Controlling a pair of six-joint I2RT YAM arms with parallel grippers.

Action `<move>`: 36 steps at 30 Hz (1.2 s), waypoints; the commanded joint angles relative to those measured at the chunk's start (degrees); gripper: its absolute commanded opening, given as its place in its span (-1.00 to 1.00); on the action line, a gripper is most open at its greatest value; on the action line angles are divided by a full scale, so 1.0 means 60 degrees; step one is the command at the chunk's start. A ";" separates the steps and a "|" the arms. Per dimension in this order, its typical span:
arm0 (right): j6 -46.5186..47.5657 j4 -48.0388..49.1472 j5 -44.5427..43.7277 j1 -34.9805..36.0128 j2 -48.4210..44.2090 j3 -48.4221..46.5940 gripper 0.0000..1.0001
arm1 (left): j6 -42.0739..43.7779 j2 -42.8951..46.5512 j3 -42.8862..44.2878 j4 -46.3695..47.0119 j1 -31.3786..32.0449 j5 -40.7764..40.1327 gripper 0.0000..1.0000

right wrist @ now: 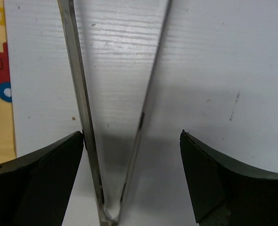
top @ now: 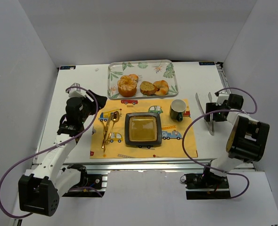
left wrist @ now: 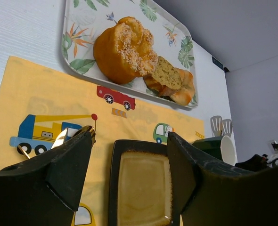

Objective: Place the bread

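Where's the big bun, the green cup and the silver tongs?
bun [top: 127, 86], top view, its sugary top.
cup [top: 178, 109], top view, its middle.
silver tongs [right wrist: 77, 80], right wrist view, its left arm.

I'm in a lab test cell: bare white walls [top: 30, 70] box my white table [top: 82, 84], and purple cables [top: 183, 134] loop off my bolted arms [top: 59, 153].

The tongs [right wrist: 80, 94] are polished metal; the table [right wrist: 214, 70] is finely ribbed and matt; the bread [left wrist: 125, 49] has a rough, seeded crust; the plate [top: 127, 129] looks glossy.
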State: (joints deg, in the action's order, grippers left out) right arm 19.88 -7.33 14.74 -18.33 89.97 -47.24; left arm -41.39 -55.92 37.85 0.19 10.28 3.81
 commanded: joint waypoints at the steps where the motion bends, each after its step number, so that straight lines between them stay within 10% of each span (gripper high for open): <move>1: -0.0163 0.0476 -0.0041 0.0358 0.0735 -0.0752 0.73 | 0.0101 0.0253 -0.0126 0.0028 0.0015 -0.0021 0.49; 36: 0.1374 -0.2073 -0.0450 0.0681 0.2172 -0.1398 0.50 | -0.0089 0.0691 -0.0257 -0.0280 0.0015 -0.0211 0.50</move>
State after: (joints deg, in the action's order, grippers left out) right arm 26.06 -11.51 12.62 -13.91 101.10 -57.23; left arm -41.21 -53.98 36.25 -2.52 10.28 2.59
